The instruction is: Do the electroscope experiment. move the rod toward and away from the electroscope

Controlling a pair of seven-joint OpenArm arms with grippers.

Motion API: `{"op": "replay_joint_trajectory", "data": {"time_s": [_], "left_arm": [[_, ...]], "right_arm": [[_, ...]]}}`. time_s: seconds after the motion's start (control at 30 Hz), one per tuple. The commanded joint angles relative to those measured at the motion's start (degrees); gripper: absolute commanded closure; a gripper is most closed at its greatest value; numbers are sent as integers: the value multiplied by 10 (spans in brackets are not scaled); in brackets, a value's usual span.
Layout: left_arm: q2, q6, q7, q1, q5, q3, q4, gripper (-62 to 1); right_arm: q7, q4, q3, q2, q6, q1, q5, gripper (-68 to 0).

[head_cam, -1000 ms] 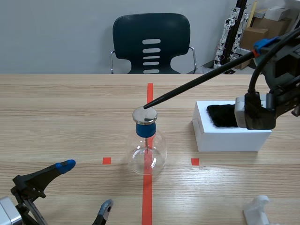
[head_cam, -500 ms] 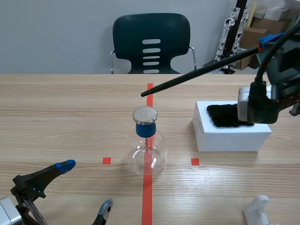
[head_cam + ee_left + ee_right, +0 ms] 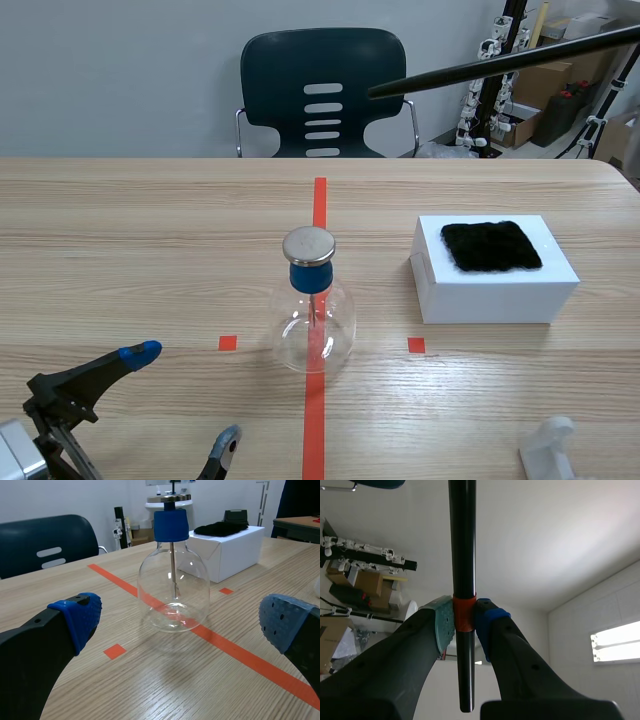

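Note:
The electroscope (image 3: 313,305) is a clear glass flask with a blue stopper and a round metal cap, standing on the red centre line. It also shows ahead of my open left gripper (image 3: 180,630), between the blue fingertips (image 3: 80,615). The black rod (image 3: 500,62) hangs high over the table's far right, its tip up near the chair and well away from the metal cap. In the right wrist view my right gripper (image 3: 465,622) is shut on the rod (image 3: 462,540) at an orange band. The right arm itself is out of the scene view.
A white box (image 3: 495,275) with a black fur cloth (image 3: 490,245) on top stands right of the flask. A white object (image 3: 548,450) lies at the near right edge. A dark chair (image 3: 322,95) stands behind the table.
The rod has risen from touching the metal cap to high above the table. The right arm has lifted out of the scene view. The left arm has stayed still.

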Motion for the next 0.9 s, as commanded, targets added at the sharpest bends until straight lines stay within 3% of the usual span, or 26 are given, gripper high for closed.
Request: {"op": "replay_joint_trajectory", "data": {"time_s": [0.0, 0.17, 0.37, 0.6, 0.87], "left_arm": [[0, -1, -8, 1, -3, -2, 8, -623], [0, -1, -8, 1, -7, -2, 8, -623], [0, -1, -8, 1, -16, -2, 8, -623], [0, -1, -8, 1, -18, -2, 8, -623], [0, -1, -8, 1, -18, -2, 8, -623]], "right_arm": [[15, 13, 30, -18, -10, -10, 9, -11], [85, 13, 111, -74, -10, -60, 31, -11], [143, 13, 170, -117, -10, -102, 92, -11], [144, 13, 182, -118, -10, -121, 135, -11], [145, 13, 182, -118, -10, -121, 135, -11]]}}
